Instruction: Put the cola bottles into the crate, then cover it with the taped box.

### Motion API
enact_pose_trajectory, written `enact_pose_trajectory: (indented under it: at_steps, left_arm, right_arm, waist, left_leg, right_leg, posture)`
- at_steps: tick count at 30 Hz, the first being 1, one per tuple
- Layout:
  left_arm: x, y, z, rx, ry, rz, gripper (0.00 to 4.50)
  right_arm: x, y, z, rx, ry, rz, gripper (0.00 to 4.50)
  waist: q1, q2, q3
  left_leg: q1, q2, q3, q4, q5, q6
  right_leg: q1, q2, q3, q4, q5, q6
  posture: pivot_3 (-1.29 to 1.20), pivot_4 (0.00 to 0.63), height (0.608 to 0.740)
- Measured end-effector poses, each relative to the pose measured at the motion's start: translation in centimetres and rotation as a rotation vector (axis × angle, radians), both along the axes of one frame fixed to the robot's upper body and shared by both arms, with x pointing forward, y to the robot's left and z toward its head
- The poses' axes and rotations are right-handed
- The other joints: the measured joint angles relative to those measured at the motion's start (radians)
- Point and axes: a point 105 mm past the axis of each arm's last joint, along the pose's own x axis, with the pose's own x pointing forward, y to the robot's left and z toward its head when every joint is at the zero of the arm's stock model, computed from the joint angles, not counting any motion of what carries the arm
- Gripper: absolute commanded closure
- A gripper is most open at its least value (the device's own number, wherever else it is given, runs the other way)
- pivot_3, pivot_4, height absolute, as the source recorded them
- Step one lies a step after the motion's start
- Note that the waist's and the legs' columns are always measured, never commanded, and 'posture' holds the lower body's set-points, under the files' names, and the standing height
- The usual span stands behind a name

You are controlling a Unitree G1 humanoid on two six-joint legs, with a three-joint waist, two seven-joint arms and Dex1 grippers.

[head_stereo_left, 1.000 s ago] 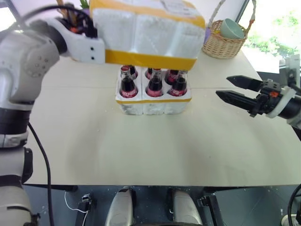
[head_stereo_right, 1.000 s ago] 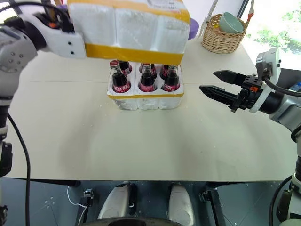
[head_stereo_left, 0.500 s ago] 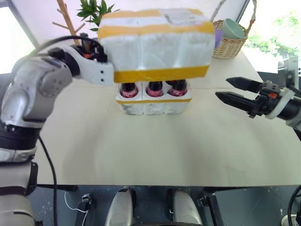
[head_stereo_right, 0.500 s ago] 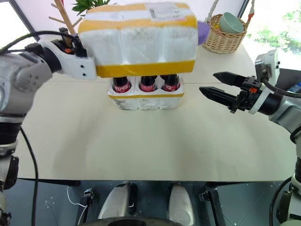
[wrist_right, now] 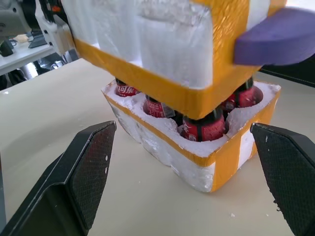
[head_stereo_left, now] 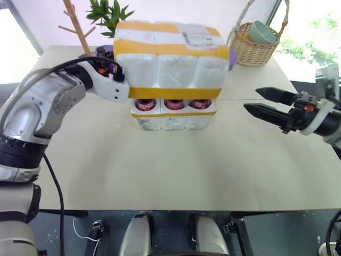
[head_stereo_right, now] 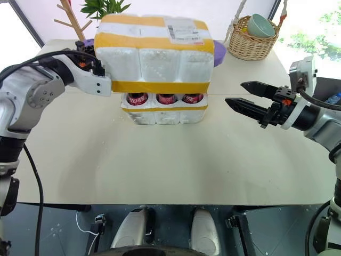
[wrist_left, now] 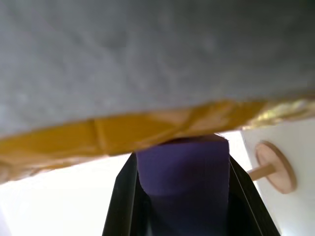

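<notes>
The left gripper (head_stereo_left: 121, 80), clenched apparently on the purple tab on the left side of the taped box (head_stereo_left: 171, 61), held that light, stiff, crumbly foam just above the bottle-filled crate (head_stereo_left: 174, 118), while the right gripper (head_stereo_left: 262, 101) stood released nearby.

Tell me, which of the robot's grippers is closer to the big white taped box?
Left. The left gripper is right at the taped box, holding its side tab above the crate. The right gripper hangs open, apart from the box, off to its other side.
</notes>
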Motion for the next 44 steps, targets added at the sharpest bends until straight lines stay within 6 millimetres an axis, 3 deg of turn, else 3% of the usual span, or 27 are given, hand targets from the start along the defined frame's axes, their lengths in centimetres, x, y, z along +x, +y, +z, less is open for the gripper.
enact_pose_trajectory:
  at_steps: [6,12,20,27,30,33,37,41,44]
  left_arm:
    - [0.3,0.0,0.2,-0.01,0.004,-0.002,4.09]
    - [-0.3,0.0,-2.7,0.012,0.058,-0.03,4.09]
    - [-0.4,0.5,-3.9,0.021,0.088,-0.03,0.05]
    - [-1.9,2.8,-3.1,-0.018,0.095,-0.046,0.05]
    - [-3.5,4.1,-3.3,-0.154,0.174,-0.087,0.05]
    - [-4.9,6.2,-4.1,-0.53,0.406,-0.058,0.05]
    - [-8.2,8.8,-5.7,-1.189,1.0,-0.002,0.05]
    - [-10.1,7.9,-2.3,-1.368,1.232,-0.123,0.05]
    - [-10.6,7.0,-2.0,-1.361,1.322,-0.175,0.05]
  right_arm:
    - [0.0,-0.1,-0.1,-0.001,0.003,-0.009,0.0]
    - [0.1,-0.1,-0.1,0.003,0.002,-0.011,0.0]
    - [-0.1,-0.1,-0.3,-0.01,0.009,-0.003,0.0]
    - [0.0,-0.7,-0.2,-0.038,0.006,-0.012,0.0]
    - [0.0,-0.9,-0.2,-0.044,0.003,-0.015,0.0]
    - [0.0,-1.0,-0.5,-0.054,0.007,-0.013,0.0]
    - [0.1,-1.3,-0.9,-0.083,0.011,-0.013,0.0]
    - [0.7,-1.2,-1.8,-0.135,0.029,0.005,0.0]
    - [1.3,-1.0,-1.6,-0.142,0.024,0.02,0.0]
  waist:
    - [-0.004,0.0,0.0]
    - [-0.004,0.0,0.0]
    - [-0.001,0.0,0.0]
    - [-0.002,0.0,0.0]
    - [-0.004,0.001,0.0]
    - [-0.005,0.001,0.0]
    - [-0.008,0.0,0.002]
    - [-0.001,0.0,0.002]
    - [-0.004,0.002,0.002]
  left_leg:
    - [0.0,0.0,0.0,0.0,0.0,0.0]
    - [0.0,0.0,0.0,-0.001,0.0,0.0]
    - [0.0,0.0,0.0,-0.001,0.0,0.0]
    - [0.0,0.0,0.0,-0.001,0.0,0.0]
    - [0.0,0.001,0.001,-0.002,0.0,0.0]
    - [0.0,0.001,0.001,-0.001,0.0,0.0]
    - [0.0,0.002,0.0,-0.001,0.0,0.0]
    - [0.0,0.001,0.0,-0.001,0.0,0.0]
    - [0.0,0.001,0.0,-0.001,0.0,0.0]
  right_leg:
    - [0.0,0.0,0.0,0.0,0.0,0.0]
    - [-0.001,0.0,0.0,0.0,0.0,0.0]
    - [-0.001,0.0,0.0,0.0,0.0,0.0]
    - [-0.001,0.0,0.0,0.0,0.0,0.0]
    - [-0.001,0.0,0.0,0.0,0.0,0.0]
    - [-0.001,0.0,0.0,0.0,0.0,0.0]
    - [-0.001,0.0,-0.001,0.0,0.0,0.0]
    - [0.0,0.0,0.0,-0.001,0.0,0.0]
    - [-0.001,0.0,0.0,-0.001,0.0,0.0]
  posture:
    - [0.0,0.15,0.736]
    - [0.0,0.15,0.736]
    - [0.0,0.15,0.736]
    - [0.0,0.15,0.736]
    - [0.0,0.15,0.736]
    - [0.0,0.15,0.736]
    - [0.0,0.15,0.736]
    - [0.0,0.15,0.736]
    - [0.0,0.15,0.736]
